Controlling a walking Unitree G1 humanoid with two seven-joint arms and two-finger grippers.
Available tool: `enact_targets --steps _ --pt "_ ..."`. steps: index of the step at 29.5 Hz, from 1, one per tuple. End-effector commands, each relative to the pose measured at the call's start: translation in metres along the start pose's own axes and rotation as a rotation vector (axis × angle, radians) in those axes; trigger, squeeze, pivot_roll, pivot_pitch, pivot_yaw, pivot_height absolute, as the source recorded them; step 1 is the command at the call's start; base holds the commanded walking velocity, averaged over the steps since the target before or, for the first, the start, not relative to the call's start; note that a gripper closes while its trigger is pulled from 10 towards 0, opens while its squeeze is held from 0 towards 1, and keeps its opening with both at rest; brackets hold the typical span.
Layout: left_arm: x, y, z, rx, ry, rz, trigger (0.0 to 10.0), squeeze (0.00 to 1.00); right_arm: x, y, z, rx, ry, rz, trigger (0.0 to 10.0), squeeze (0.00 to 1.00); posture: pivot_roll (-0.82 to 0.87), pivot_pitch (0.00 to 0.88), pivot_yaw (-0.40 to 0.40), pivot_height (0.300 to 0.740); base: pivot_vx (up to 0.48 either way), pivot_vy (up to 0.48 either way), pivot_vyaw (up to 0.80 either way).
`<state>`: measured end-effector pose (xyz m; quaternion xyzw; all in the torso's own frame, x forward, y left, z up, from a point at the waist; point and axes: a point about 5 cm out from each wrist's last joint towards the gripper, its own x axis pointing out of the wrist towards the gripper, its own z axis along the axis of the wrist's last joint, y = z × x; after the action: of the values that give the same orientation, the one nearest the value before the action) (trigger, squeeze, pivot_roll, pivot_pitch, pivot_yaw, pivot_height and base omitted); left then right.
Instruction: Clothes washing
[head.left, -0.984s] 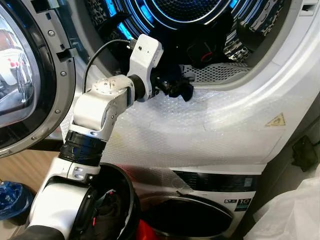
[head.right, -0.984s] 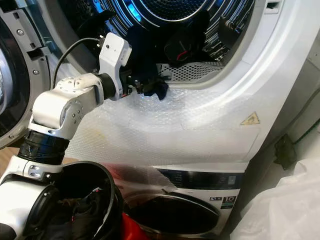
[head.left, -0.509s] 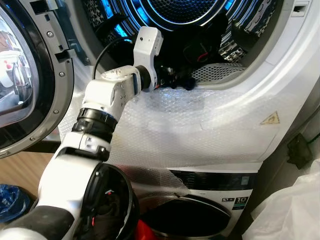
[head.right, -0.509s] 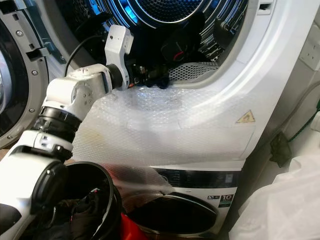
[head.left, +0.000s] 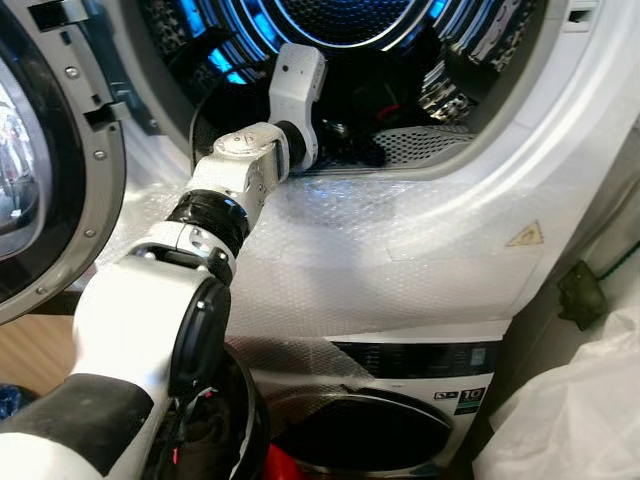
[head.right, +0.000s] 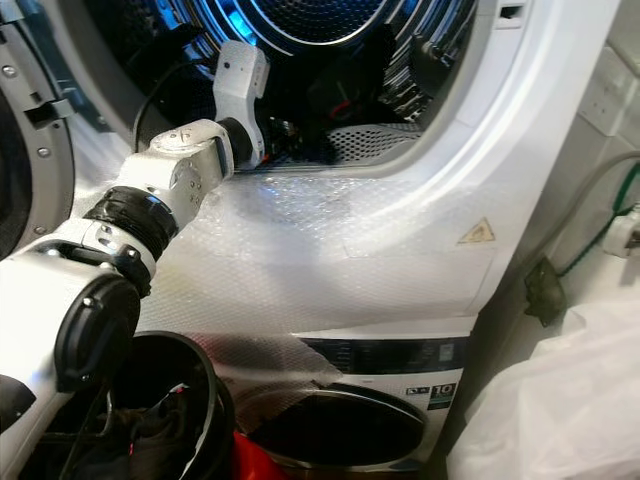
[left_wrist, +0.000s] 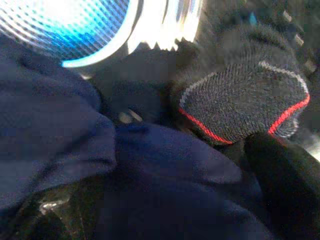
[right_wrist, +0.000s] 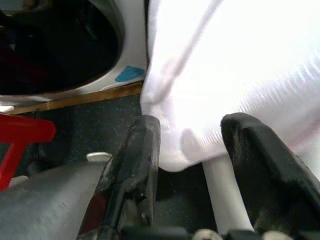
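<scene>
The upper machine's drum (head.left: 350, 20) glows blue and holds dark laundry (head.right: 345, 90). My left gripper (head.left: 345, 152) reaches over the door rim (head.left: 430, 165) into the drum and is open around a navy garment (left_wrist: 150, 175), which bunches right in front of the wrist camera. Beyond it lies a dark knitted piece with red and grey trim (left_wrist: 245, 100). One black finger (left_wrist: 285, 190) shows beside the navy cloth. My right gripper (right_wrist: 192, 127) hangs low and open, with a white bag (right_wrist: 235, 60) just beyond its fingers.
The upper door (head.left: 40, 150) stands open on the left. Bubble wrap (head.left: 380, 260) covers the front panel. Below are the lower washer's port (head.left: 370, 440), a black basket of dark clothes (head.right: 170, 420) and a red object (right_wrist: 25, 135). The white bag (head.left: 570, 410) sits right.
My left gripper has carried the navy garment from the drum's rim deeper into the drum. The camera has shifted, so the whole picture has moved a little.
</scene>
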<state>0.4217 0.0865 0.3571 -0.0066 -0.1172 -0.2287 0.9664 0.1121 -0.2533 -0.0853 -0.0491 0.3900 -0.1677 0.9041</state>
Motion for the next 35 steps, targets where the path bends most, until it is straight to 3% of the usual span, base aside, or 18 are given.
enact_targets --steps 1,6,9,13,15,22,26,32,35 --pt "-0.001 0.010 0.022 0.034 -0.068 0.064 10.0 0.00 -0.001 0.000 -0.001 0.005 -0.009 0.001 10.0 0.00 -0.24 0.022 0.139 0.740 0.000 0.000 0.00" --pt "-0.004 0.019 0.031 0.059 -0.106 0.144 10.0 0.00 -0.001 0.001 -0.001 -0.009 -0.010 0.010 10.0 0.00 -0.24 0.031 0.129 0.740 0.000 0.000 0.00" --pt "-0.004 0.019 0.030 0.051 -0.108 0.128 10.0 0.00 -0.001 0.003 0.000 -0.014 -0.012 0.016 10.0 0.00 -0.23 0.030 0.128 0.740 0.000 0.000 0.00" --pt "-0.001 0.002 0.040 0.079 -0.148 -0.057 10.0 0.00 0.000 0.005 0.003 -0.011 -0.019 0.017 10.0 0.00 -0.22 0.027 0.130 0.740 0.000 0.000 0.00" --pt "0.000 -0.007 0.048 0.151 -0.182 -0.136 10.0 0.00 0.001 0.008 0.003 -0.010 -0.017 0.020 10.0 0.00 -0.21 0.021 0.133 0.740 0.000 0.000 0.00" --pt "0.001 -0.017 0.059 0.198 -0.229 -0.190 10.0 0.00 0.003 0.017 0.007 -0.008 -0.015 0.040 10.0 0.00 -0.18 0.000 0.137 0.740 0.000 0.000 0.00" --pt "0.000 -0.019 0.052 0.259 -0.209 -0.155 10.0 0.00 0.006 0.026 0.015 0.004 -0.024 0.052 10.0 0.00 -0.17 0.000 0.163 0.740 0.000 0.000 0.00" --pt "-0.012 -0.024 0.037 0.327 -0.212 -0.097 10.0 0.00 0.009 0.031 0.021 0.019 -0.031 0.052 10.0 0.00 -0.14 0.000 0.181 0.740 0.000 0.000 0.00" --pt "-0.034 -0.046 0.021 0.299 -0.250 -0.137 10.0 0.00 0.010 0.038 0.022 0.023 -0.019 0.060 10.0 0.00 -0.09 0.000 0.202 0.740 0.000 0.000 0.00"
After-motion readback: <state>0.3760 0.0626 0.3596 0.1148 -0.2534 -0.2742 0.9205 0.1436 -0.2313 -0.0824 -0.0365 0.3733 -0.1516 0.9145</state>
